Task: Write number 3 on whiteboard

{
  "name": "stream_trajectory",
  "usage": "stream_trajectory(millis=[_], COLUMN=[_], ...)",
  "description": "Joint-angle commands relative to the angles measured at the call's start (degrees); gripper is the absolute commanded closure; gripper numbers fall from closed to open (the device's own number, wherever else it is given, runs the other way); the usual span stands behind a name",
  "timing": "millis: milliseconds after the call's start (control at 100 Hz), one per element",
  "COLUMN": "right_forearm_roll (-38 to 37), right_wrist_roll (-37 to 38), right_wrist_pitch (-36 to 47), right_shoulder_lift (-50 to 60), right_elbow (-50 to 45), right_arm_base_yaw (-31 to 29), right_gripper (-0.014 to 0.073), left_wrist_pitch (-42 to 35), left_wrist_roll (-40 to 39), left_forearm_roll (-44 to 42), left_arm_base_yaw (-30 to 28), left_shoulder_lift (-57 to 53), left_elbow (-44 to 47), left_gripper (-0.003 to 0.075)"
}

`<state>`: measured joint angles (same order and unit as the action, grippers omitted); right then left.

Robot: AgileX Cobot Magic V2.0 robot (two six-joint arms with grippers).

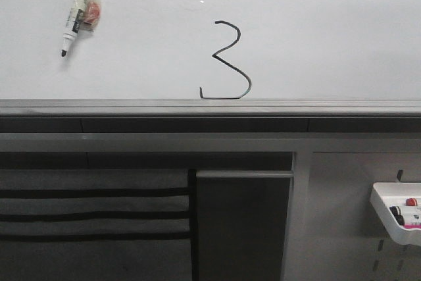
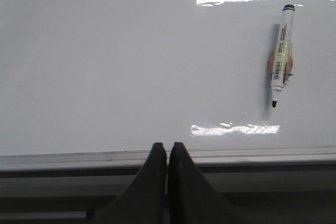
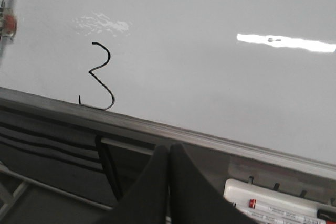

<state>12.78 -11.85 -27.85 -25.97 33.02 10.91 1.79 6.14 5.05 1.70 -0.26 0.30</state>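
The number 3 (image 1: 227, 61) is drawn in thin black line on the whiteboard (image 1: 329, 31), just above its grey frame edge; it also shows in the right wrist view (image 3: 101, 77). A marker (image 1: 79, 10) with its cap off lies on the board at the far left, tip toward the frame, and shows in the left wrist view (image 2: 280, 56). My left gripper (image 2: 167, 146) is shut and empty, over the board's frame edge. My right gripper (image 3: 168, 148) is shut and empty, below the frame. Neither gripper shows in the front view.
A white tray (image 1: 395, 218) with spare markers hangs on the grey pegboard (image 1: 342, 215) at the lower right; it also shows in the right wrist view (image 3: 278, 200). A dark slotted panel (image 1: 92, 215) sits below the board at the left.
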Motion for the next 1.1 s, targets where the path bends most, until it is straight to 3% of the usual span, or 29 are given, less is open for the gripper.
stream_trajectory(millis=[0,290,530,1010,1050,1080,1090], right_forearm_roll=[-0.81,4.26,6.63,6.15,2.83,-2.53,-7.42], right_wrist_roll=[-0.12,0.69,0.69,0.72,3.12,7.73,10.57], right_wrist_pitch=[8.11,27.06,30.26,30.16,30.05,30.16,30.16], right_shoulder_lift=[3.30,18.63,27.32,27.34,27.34,27.34,27.34], right_elbow=[-0.98,-23.09,-34.54,-35.11,-35.11,-35.11,-35.11], right_arm_base_yaw=[-1.43,-8.38,-11.20,-11.20,-11.20,-11.20,-11.20], right_gripper=[0.0656,0.0656,0.0656,0.0656,0.0656,0.0656,0.0656], left_wrist_pitch=[-4.91,-4.91,-4.91,-4.91,-4.91,-4.91,-4.91], left_wrist_roll=[0.10,0.10,0.10,0.10,0.10,0.10,0.10], left_forearm_roll=[0.58,0.58,0.58,0.58,0.58,0.58,0.58], left_arm_base_yaw=[0.47,0.47,0.47,0.47,0.47,0.47,0.47], left_shoulder_lift=[-1.63,-1.63,-1.63,-1.63,-1.63,-1.63,-1.63], left_elbow=[0.44,0.44,0.44,0.44,0.44,0.44,0.44], left_gripper=[0.0741,0.0741,0.0741,0.0741,0.0741,0.0741,0.0741])
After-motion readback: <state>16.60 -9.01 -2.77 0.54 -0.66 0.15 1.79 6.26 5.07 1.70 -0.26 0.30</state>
